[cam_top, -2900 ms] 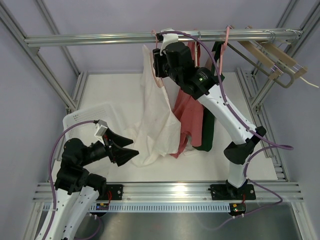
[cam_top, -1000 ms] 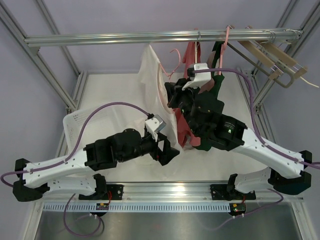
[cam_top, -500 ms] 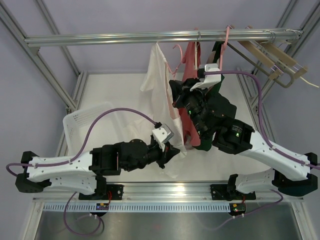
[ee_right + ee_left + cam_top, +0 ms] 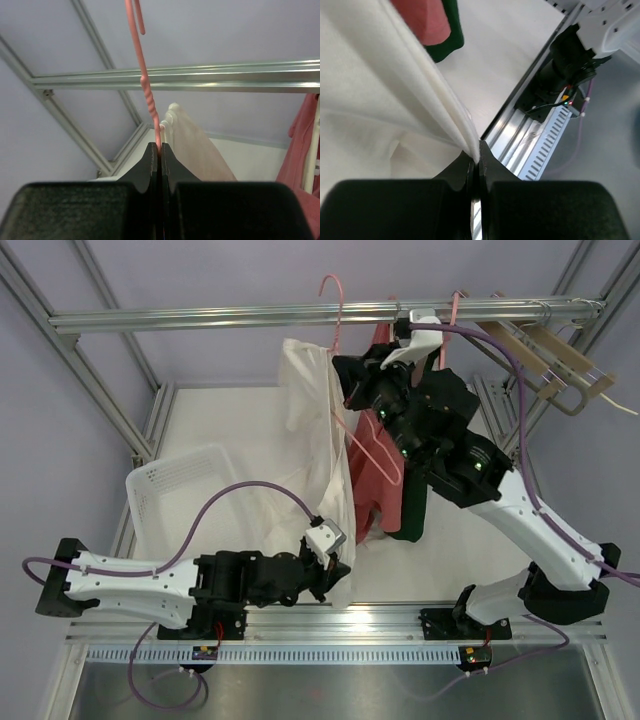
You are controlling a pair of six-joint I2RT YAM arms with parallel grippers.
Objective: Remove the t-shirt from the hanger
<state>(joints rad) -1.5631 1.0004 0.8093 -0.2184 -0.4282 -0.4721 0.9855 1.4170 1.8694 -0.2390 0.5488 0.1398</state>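
Left gripper (image 4: 475, 156) is clamped shut on a fold at the lower edge of the cream t-shirt (image 4: 312, 440), low over the table (image 4: 230, 430) near its front rail. Right gripper (image 4: 160, 148) is pinched on the stem of the pink hanger (image 4: 145, 85), just under the hook, up by the overhead bar (image 4: 200, 317). The t-shirt is stretched between the two, with its top bunched at the hanger. A red shirt (image 4: 378, 490) and a dark green garment (image 4: 415, 510) are hung just beside it. A white basket (image 4: 170, 485) is seen at left.

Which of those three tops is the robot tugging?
The cream-white t-shirt, leftmost: the left arm's fingers pinch its hem. The red top and dark green top hang ungripped.
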